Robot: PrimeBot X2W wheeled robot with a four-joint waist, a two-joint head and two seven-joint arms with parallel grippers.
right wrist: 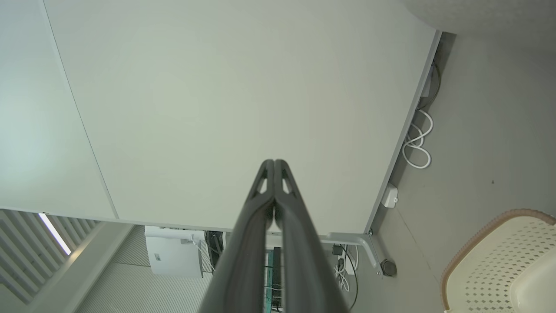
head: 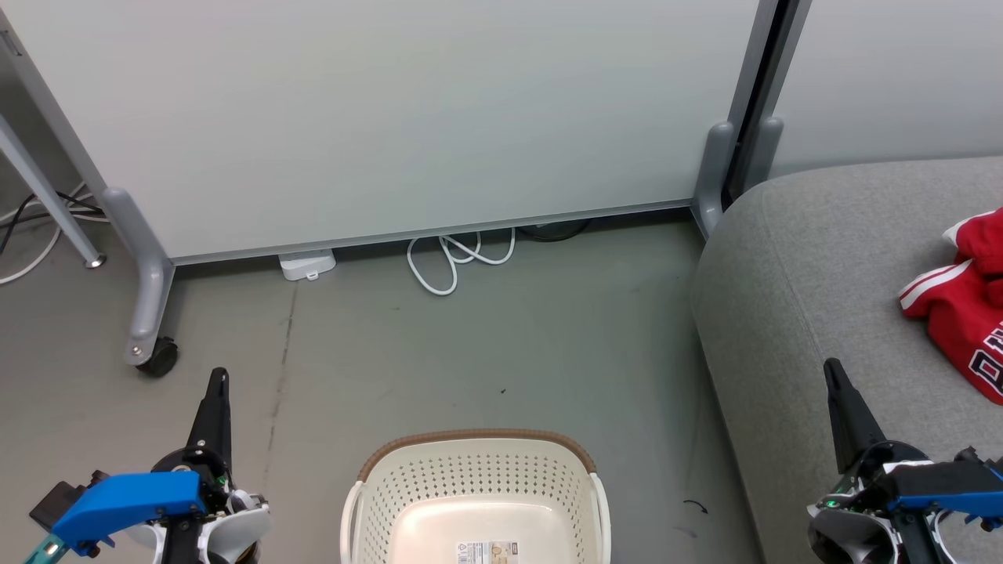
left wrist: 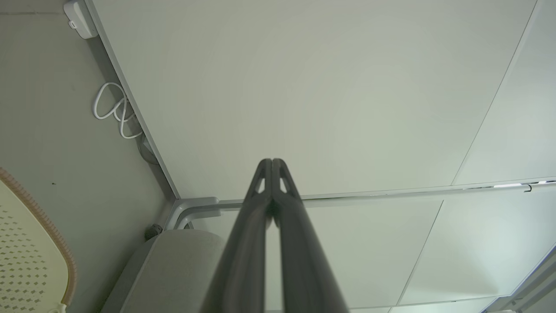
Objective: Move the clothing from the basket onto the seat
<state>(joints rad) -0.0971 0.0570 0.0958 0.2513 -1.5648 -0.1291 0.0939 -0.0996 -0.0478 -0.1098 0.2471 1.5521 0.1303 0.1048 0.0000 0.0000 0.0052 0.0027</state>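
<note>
The clothing (head: pixel 962 309), a red heap with white striped trim and a bit of block lettering, lies on the seat (head: pixel 815 258) at the right. It runs past the edge of the head view, so I cannot say how much of it there is. The basket (head: pixel 476 433) stands on the floor (head: pixel 486 337) near the seat, a strip of floor between them. What I can see of its bottom is bare but for a printed label (head: pixel 487 551), and its near end is cut off below. The left gripper (left wrist: pixel 272 162) hangs low to the left of the basket. The right gripper (right wrist: pixel 274 162) is by the seat's front edge, apart from the clothing. Each has its fingers pressed together, tips touching, pinching nothing. To my eye the moving is done or all but done. The next move, I judge, calls for a look into the basket's hidden near end. If red cloth lies there, spread fingers must reach in and carry it across to the seat.
</note>
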